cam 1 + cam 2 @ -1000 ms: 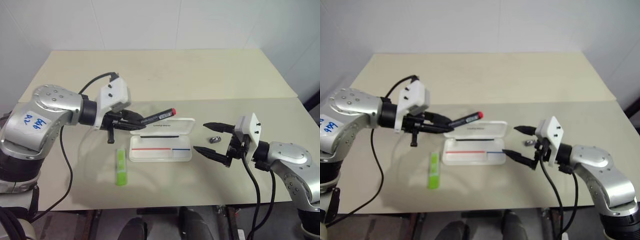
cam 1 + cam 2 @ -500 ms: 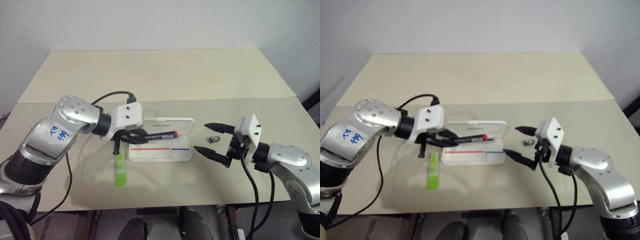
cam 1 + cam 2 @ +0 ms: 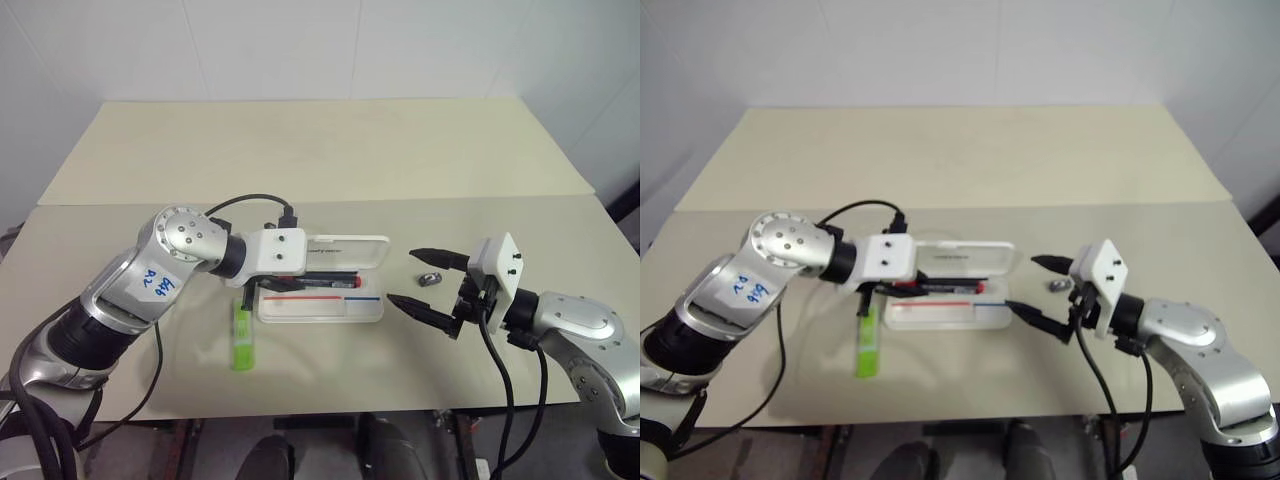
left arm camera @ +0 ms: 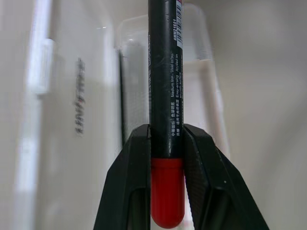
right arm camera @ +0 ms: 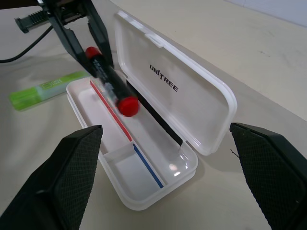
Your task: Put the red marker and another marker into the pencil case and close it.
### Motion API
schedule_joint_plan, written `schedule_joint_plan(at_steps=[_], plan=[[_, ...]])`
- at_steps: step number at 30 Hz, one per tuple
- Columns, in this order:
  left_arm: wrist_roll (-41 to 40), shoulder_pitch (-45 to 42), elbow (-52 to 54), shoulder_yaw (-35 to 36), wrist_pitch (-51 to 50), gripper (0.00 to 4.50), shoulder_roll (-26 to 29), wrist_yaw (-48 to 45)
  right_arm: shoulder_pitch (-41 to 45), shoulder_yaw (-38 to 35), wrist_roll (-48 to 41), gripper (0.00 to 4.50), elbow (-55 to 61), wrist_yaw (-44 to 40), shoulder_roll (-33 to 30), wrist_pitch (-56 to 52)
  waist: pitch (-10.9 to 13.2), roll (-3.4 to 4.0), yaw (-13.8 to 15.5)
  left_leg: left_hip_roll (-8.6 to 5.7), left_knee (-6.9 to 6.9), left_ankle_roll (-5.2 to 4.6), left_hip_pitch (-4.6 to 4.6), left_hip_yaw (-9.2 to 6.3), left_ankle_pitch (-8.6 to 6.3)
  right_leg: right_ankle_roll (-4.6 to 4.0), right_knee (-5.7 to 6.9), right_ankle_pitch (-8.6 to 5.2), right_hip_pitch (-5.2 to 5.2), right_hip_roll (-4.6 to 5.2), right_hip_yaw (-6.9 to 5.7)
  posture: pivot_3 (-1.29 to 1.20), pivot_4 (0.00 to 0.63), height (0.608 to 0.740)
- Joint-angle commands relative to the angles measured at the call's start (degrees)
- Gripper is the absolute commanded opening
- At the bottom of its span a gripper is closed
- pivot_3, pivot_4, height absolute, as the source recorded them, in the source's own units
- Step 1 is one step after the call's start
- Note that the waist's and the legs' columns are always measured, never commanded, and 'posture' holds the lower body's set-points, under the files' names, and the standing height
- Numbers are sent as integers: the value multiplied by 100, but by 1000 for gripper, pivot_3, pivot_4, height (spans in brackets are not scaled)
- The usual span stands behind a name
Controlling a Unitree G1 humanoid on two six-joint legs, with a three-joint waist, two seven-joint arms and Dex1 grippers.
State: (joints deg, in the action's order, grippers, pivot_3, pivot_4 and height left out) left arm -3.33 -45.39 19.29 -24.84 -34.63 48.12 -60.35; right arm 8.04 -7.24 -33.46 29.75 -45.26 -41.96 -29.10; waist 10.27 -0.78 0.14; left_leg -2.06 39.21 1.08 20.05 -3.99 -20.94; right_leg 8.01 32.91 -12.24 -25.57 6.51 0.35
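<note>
The red marker is gripped between the two black fingers of the left gripper, clamped near its red back end, and is held lengthwise just over the open tray of the pencil case. Whether the marker touches the tray floor cannot be told. The case is seen lying open near the middle of the table's front half, its lid swung back toward the far edge, with red and blue stripes visible inside. The green highlighter is lying flat on the table just beside the case's left end, closer to the front edge. A small dark object is seen off the case's right end. The right gripper is held with its jaws spread wide and empty, level with the case's right end and apart from it.
</note>
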Motion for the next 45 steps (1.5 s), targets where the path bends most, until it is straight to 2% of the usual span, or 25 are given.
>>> schedule_joint_plan(at_steps=[1, 15, 28, 30, 31, 39, 40, 45], plan=[[267, 60, 83, 16, 93, 545, -90, 128, -12, -199, -106, 4500, 252, 64, 13, 32, 0, 0, 0, 0, 0, 0, 0, 0, 0, 0, 0, 0, 0, 0, 0, 0, 150, 740], [1001, 100, -156, -105, 220, 545, -527, 406, 38, -157, -109, 4500, 214, 89, 25, 42, 0, 0, 2, 0, 2, -1, 0, 0, 1, 1, 3, 1, 0, 0, 0, 0, 150, 740], [1143, 112, -148, -103, 203, 545, -760, 282, 18, -202, -121, 4500, 258, 149, 11, 25, 0, 0, 6, 0, 3, 0, -1, 0, 1, 2, 4, 1, 0, 0, 1, 0, 150, 740], [1160, 104, -166, -112, 198, 1301, -775, 275, 7, -212, -118, 4500, 266, 159, 3, 22, 0, 0, 6, 0, 3, 0, -1, 0, 1, 2, 5, 1, 0, 0, 1, 0, 150, 740], [1170, 100, -180, -109, 183, 1506, -794, 292, 2, -220, -124, 4500, 272, 163, 0, 19, 0, 0, 5, 0, 3, 0, -1, 0, 1, 2, 4, 1, 0, 0, 1, 0, 150, 740], [1253, 98, -268, -90, 81, 4251, -912, 333, -23, -256, -142, 4500, 298, 211, -34, -11, 0, 0, 12, -1, 4, -1, -1, 0, 2, 2, 5, 1, 1, 1, 1, 0, 150, 740], [1259, 101, -252, -98, 71, 4484, -910, 315, -30, -262, -148, 4500, 300, 207, -43, -12, 0, 0, 12, -1, 4, -1, -1, 0, 2, 3, 5, 1, 1, 0, 1, 0, 150, 740], [1128, 53, -57, -68, -208, 4484, -974, 171, -16, -290, -152, 4500, 269, 188, -66, -21, 0, 0, 13, -1, 4, -1, -1, 0, 2, 3, 5, 1, 1, 1, 1, 0, 150, 740]])
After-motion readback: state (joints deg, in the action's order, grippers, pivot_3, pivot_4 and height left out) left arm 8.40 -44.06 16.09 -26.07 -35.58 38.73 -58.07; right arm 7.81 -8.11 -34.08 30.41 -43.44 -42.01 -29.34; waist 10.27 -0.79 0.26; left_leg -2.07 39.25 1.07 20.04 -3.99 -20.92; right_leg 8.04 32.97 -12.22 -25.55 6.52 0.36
